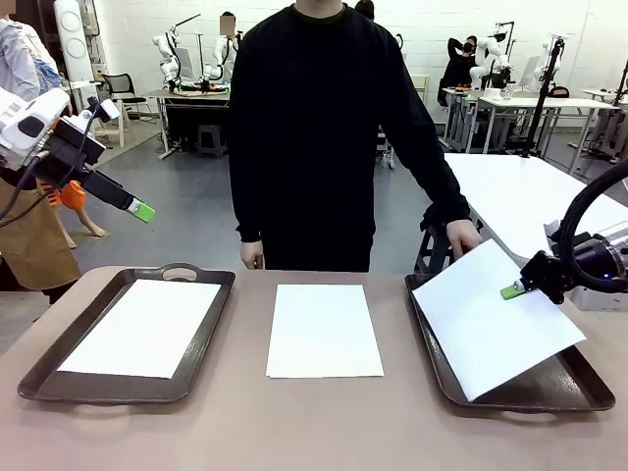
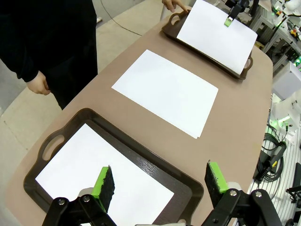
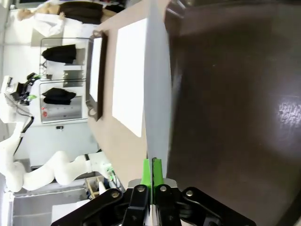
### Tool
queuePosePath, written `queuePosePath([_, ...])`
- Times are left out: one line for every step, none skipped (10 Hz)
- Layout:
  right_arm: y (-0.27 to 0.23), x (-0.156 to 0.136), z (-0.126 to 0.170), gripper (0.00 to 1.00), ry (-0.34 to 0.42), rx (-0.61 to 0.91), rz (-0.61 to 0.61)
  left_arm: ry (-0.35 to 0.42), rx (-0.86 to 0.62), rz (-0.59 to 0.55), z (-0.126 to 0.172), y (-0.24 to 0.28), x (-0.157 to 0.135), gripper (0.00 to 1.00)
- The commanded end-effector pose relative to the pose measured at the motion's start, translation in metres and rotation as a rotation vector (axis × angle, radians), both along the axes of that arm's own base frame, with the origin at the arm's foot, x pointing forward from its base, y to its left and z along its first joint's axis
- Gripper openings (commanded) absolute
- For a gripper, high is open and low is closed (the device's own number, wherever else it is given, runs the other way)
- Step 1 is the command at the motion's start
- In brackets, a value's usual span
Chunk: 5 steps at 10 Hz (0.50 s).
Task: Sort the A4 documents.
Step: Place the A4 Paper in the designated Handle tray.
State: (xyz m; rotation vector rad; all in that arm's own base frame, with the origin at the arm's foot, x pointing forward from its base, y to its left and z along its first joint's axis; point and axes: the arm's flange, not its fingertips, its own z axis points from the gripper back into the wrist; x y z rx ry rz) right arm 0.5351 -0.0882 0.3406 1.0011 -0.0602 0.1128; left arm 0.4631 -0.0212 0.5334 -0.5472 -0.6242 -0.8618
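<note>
One thin rectangular sheet point(image 1: 481, 329) is pinched by right gripper point(image 1: 512, 291) over glossy brown tray point(image 1: 564, 386), left gripper point(image 1: 142, 210) spread.

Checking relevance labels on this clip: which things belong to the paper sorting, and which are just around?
Job: left sheet in left tray; middle sheet on the table; right sheet, pinched by right end effector, tilted over right tray.
Around: open left end effector, raised; person's hand by right tray; white table behind.

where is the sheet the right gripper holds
In the front view the sheet tilts above the right tray, pinched by the right gripper.
</note>
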Motion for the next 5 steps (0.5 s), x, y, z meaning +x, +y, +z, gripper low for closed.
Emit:
queuePosePath([0.0046,-0.0057,-0.0085,0.01,-0.036,-0.048,-0.025,-0.003,0.007,-0.004,0.0002,-0.0007,-0.0005,1.00])
queuePosePath([0.0015,-0.0071,-0.0105,0.01,-0.044,-0.100,-0.030,-0.003,0.007,-0.004,0.0002,-0.0007,-0.0005,1.00])
queuePosePath([-0.0013,-0.0072,-0.0126,0.01,-0.055,-0.156,-0.043,-0.003,0.007,-0.004,0.0002,-0.0007,-0.0005,1.00])
queuePosePath([-0.0018,-0.0073,-0.0140,0.01,-0.063,-0.198,-0.046,-0.003,0.007,-0.004,0.0002,-0.0007,-0.0005,1.00])
queuePosePath([-0.0003,-0.0079,-0.0164,0.01,-0.055,-0.244,-0.033,-0.003,0.007,-0.004,0.0002,-0.0007,-0.0005,1.00])
